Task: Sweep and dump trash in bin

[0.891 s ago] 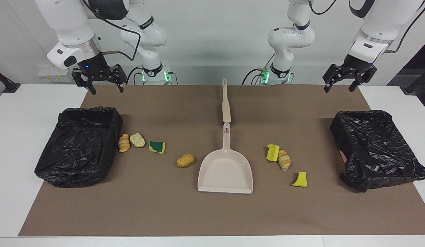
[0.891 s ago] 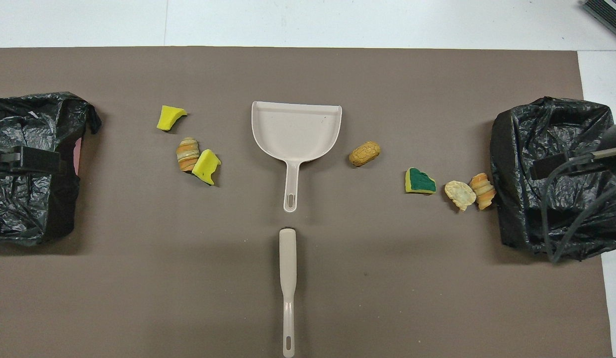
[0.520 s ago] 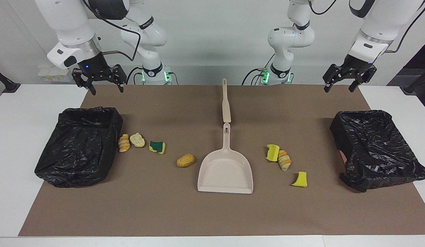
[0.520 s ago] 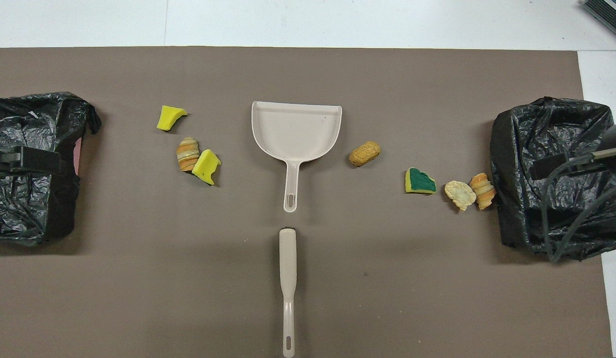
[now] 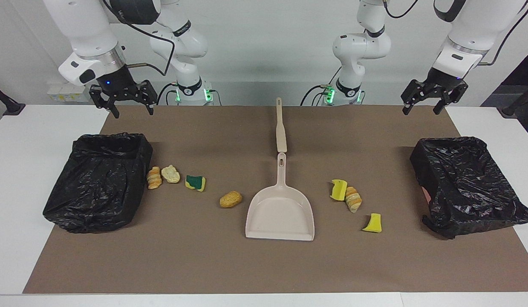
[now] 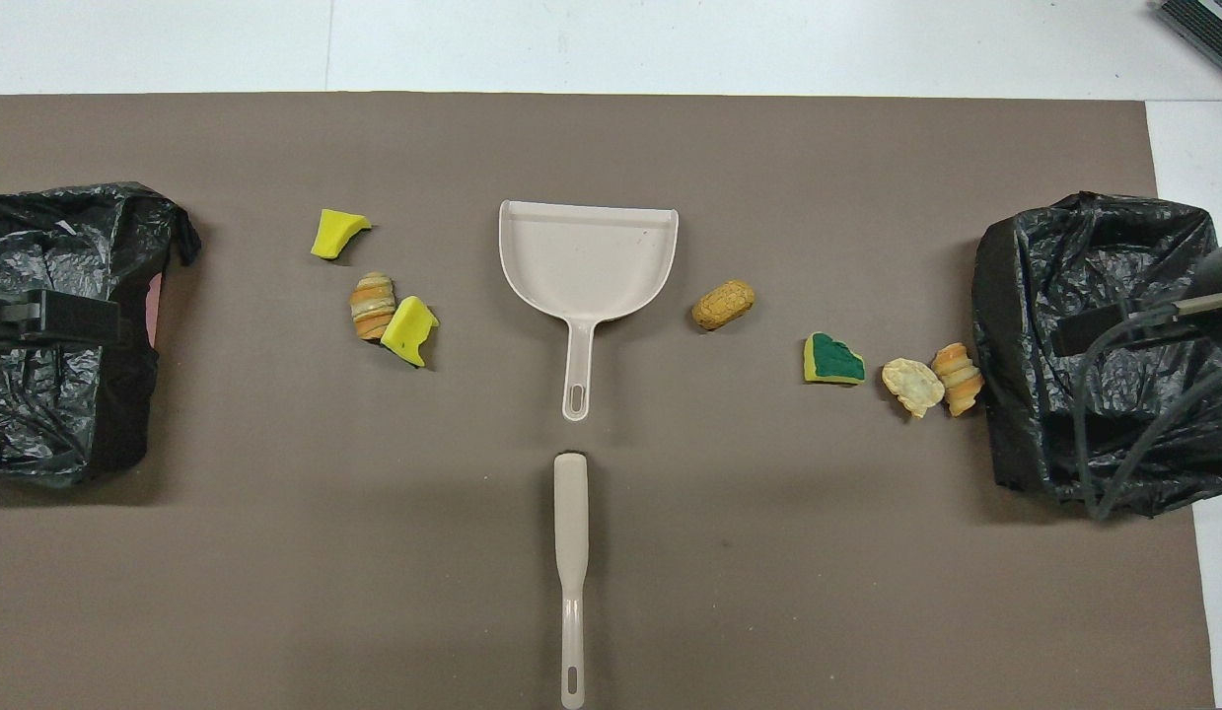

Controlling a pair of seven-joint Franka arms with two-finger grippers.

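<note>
I see the trash (image 5: 230, 199) scattered on the mat both sides of the dustpan (image 5: 280, 213), well apart from both grippers. L gripper (image 5: 421, 111) and R gripper (image 5: 131, 112) hang high over the two trash bins, jaws apart, empty. Both arms wait.

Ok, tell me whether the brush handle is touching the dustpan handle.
Apart. The overhead view shows a strip of bare brown mat between the end of the brush and the tip of the dustpan handle; they lie end to end.
</note>
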